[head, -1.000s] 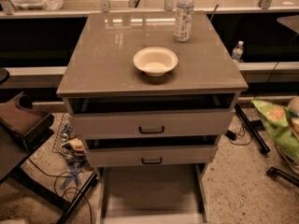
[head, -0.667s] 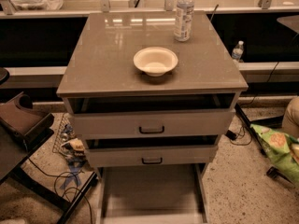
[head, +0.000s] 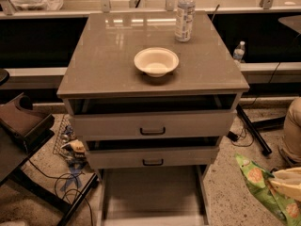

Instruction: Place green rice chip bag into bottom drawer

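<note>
Gripping green rice chip bag [head: 254, 183], jaws closed on it: gripper [head: 284, 184], low right, just beside pulled-out bottom drawer [head: 153, 194]

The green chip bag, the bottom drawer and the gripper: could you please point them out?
Green chip bag [head: 254, 184], camera view, its crinkled left part.
Bottom drawer [head: 153, 193], camera view, its bare grey floor.
Gripper [head: 287, 182], camera view, lower right, against the bag.
</note>
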### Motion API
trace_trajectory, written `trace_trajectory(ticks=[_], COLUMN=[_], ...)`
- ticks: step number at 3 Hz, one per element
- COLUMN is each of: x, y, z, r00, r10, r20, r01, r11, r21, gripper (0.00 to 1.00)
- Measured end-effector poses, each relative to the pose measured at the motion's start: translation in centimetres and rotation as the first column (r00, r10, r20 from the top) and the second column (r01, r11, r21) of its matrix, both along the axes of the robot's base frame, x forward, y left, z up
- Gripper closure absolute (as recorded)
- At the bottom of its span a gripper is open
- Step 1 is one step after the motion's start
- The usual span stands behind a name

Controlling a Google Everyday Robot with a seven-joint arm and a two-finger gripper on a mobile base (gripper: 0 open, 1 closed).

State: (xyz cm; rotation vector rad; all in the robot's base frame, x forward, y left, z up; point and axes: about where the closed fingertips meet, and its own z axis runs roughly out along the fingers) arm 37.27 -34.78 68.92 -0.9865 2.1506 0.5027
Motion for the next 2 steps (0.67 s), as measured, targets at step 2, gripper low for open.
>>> trace_trajectory(ticks=[2], x=[0.4], y=[2.1], z=[-2.4], r00=[0.9998], r10=[0.010], r20=[-0.017], r01=[-0.010], r11=[1.000], r21=[-0.002], gripper=[1.00])
